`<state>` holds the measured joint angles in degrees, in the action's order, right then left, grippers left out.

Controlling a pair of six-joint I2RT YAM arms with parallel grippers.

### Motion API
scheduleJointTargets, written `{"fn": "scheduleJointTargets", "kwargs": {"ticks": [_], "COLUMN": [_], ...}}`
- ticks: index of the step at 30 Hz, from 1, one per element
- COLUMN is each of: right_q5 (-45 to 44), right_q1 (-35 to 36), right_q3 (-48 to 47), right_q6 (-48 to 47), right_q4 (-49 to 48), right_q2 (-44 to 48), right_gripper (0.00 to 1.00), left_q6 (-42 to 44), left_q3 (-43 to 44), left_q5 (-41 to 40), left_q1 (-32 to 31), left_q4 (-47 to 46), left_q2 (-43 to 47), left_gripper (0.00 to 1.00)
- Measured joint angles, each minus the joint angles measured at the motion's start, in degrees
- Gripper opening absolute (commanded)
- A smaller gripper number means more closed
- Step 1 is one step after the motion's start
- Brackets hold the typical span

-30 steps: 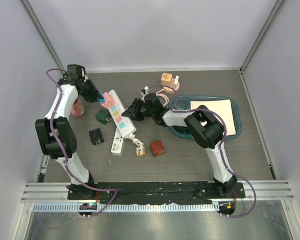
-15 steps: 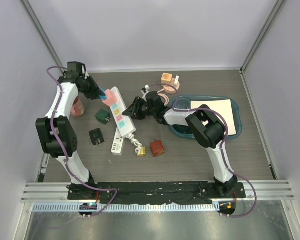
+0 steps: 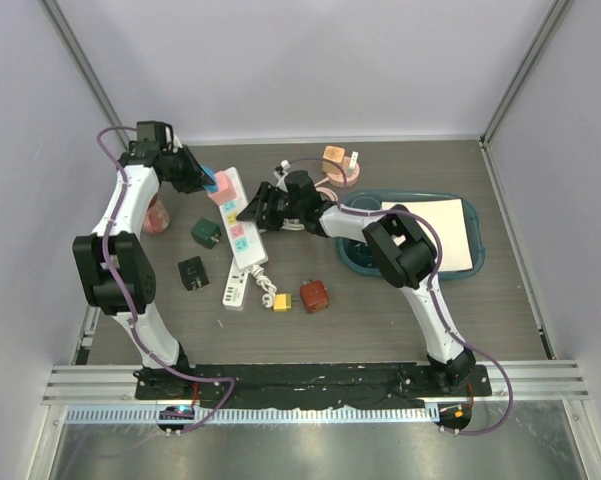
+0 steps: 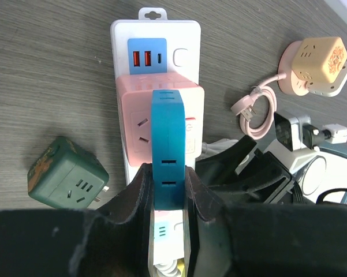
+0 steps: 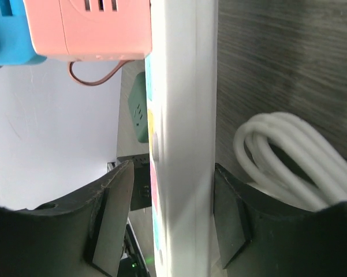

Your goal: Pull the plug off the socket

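A white power strip (image 3: 242, 245) lies left of centre, with a pink cube adapter (image 3: 223, 192) plugged into its far end. A blue plug (image 3: 211, 181) sits in the top of the adapter. My left gripper (image 3: 204, 179) is shut on the blue plug (image 4: 166, 144), above the pink adapter (image 4: 137, 118) and the strip (image 4: 156, 34). My right gripper (image 3: 259, 208) is open and straddles the strip (image 5: 185, 144). One finger (image 5: 228, 219) rests against it and a narrow gap shows at the other. The pink adapter (image 5: 98, 29) and blue plug (image 5: 8, 34) show beyond.
A dark green cube (image 3: 206, 232), a black cube (image 3: 192, 272), a red cube (image 3: 314, 296) and a yellow plug (image 3: 280, 301) lie around the strip. An orange cube (image 3: 333, 158) on a pink base stands at the back. A blue tray (image 3: 475, 265) holds white paper. A white cable coil (image 5: 288, 156) lies beside the strip.
My right gripper has slid up and left along the strip toward the pink adapter. My left gripper with the blue plug has shifted slightly toward the back.
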<state>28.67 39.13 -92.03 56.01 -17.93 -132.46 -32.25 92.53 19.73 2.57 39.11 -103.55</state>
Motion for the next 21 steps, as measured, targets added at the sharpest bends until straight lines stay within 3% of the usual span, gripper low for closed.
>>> {"fn": "scheduleJointTargets", "kwargs": {"ticks": [5, 8, 11, 12, 13, 21], "right_q5": [0.35, 0.66, 1.27, 2.05, 2.69, 2.73], "right_q1": [-0.22, -0.42, -0.72, -0.94, -1.09, -1.27], "right_q3": [-5.64, -8.07, -9.01, -9.07, -9.14, -9.25], "right_q6": [-0.70, -1.25, -1.57, -0.70, -0.37, 0.35], "right_q4": [3.41, 4.55, 5.35, 5.14, 4.74, 3.89], "right_q2": [-3.02, -4.66, -5.86, -6.29, -6.58, -7.04], "right_gripper": [0.60, 0.50, 0.20, 0.05, 0.01, 0.01], "left_q6": [0.15, 0.15, 0.17, 0.35, 0.50, 3.91], "left_q3": [-0.11, -0.09, -0.09, -0.09, -0.09, 3.37], "left_q5": [1.11, 1.33, 1.31, 0.98, 0.87, -3.82], "left_q1": [-0.07, -0.15, -0.31, -0.33, -0.31, -1.33], "left_q4": [-1.36, -2.08, -2.34, -2.45, -2.47, 2.32], "left_q2": [-0.33, -0.74, -1.05, -1.09, -1.20, -2.08], "left_gripper": [0.00, 0.00, 0.00, 0.00, 0.00, 0.00]}}
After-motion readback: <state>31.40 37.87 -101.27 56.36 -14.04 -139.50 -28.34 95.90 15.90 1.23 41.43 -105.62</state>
